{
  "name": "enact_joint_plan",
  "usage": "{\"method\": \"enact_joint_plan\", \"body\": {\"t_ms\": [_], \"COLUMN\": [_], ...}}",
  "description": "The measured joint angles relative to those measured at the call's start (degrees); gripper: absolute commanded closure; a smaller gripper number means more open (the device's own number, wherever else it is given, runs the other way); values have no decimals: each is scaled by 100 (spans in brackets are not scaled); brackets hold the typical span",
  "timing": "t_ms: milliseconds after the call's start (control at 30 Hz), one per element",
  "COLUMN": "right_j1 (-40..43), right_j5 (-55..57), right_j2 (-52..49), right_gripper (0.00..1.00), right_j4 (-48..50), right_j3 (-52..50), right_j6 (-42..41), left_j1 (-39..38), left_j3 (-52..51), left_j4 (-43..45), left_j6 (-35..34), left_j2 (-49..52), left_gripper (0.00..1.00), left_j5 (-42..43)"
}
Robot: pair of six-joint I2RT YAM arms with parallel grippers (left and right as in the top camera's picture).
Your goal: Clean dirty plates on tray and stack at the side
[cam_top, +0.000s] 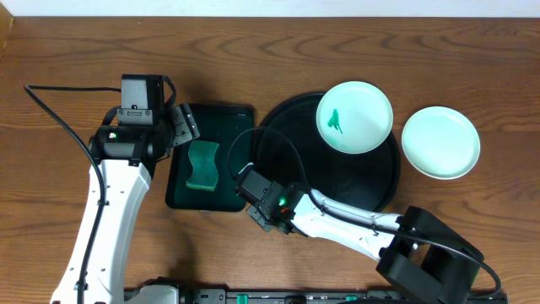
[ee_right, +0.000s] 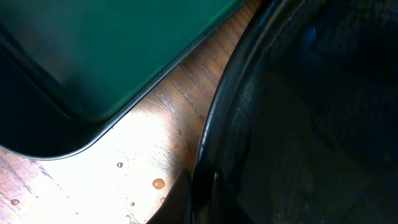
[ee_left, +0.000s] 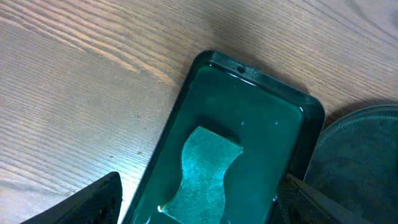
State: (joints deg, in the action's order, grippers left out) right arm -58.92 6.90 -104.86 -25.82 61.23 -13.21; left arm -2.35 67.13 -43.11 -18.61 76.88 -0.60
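Note:
One dirty plate [cam_top: 354, 116], pale mint with a green smear [cam_top: 335, 121], lies on the black tray [cam_top: 337, 181] at its upper right. A second plate [cam_top: 440, 142], with no smear showing, sits on the table just right of the tray. My right gripper [cam_top: 251, 180] is at the tray's left edge. In the right wrist view its fingers [ee_right: 202, 186] pinch the tray's raised rim [ee_right: 214, 124]. My left gripper [cam_top: 187, 127] is open above a green sponge [cam_top: 202, 165]; in the left wrist view the sponge [ee_left: 205, 174] lies between the spread fingertips [ee_left: 93, 199].
The sponge rests in a small rectangular dark green tray [cam_top: 181, 196] left of the black tray, their edges close together. Water drops [ee_right: 158, 183] dot the wooden table between them. The right arm reaches in diagonally from the front right.

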Motion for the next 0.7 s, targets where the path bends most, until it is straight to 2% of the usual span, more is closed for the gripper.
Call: {"method": "enact_joint_plan", "body": {"t_ms": [500,567,700], "right_j1": [0,0,0], "right_j5": [0,0,-87], "right_j2": [4,11,15], "right_gripper": [98,88,84], "right_j4": [0,0,20], "right_j3": [0,0,0], "right_j6": [0,-2,20], "left_j1": [0,0,0], "left_j3": [0,0,0], "left_j4": [0,0,0], "left_j6": [0,0,0], "left_j2": [0,0,0], "left_gripper": [20,20,20], "left_j5": [0,0,-2]}}
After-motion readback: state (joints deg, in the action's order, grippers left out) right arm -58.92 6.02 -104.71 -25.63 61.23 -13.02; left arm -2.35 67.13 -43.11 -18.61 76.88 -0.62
